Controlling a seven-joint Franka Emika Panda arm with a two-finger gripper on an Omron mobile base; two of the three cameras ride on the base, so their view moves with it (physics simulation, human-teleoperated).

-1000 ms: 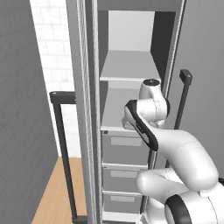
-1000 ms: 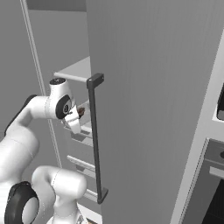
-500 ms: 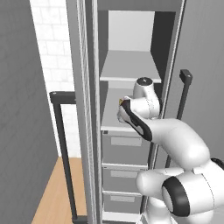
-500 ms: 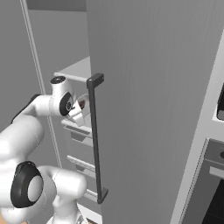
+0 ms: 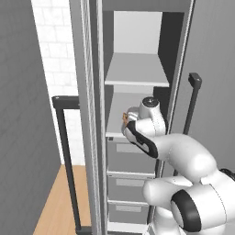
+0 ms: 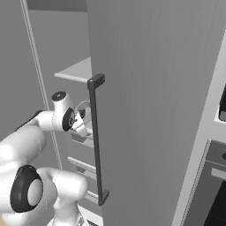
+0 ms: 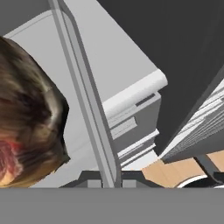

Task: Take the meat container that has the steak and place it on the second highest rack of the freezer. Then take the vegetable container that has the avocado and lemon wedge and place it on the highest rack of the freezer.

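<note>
steak (image 7: pixel 26 118) in container at gripper (image 5: pixel 125 120), over second highest rack (image 5: pixel 120 114)

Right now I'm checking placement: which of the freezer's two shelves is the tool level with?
The second highest rack, the lower shelf directly above the grey drawers. The tool with the steak sits at its edge; the highest rack is well above it.

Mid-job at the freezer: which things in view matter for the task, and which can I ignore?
Job:
- steak in its container, at the gripper
- second highest rack
- highest rack
- freezer

Ignore:
- three drawers
- door handle
- wall oven
- wood floor
</note>
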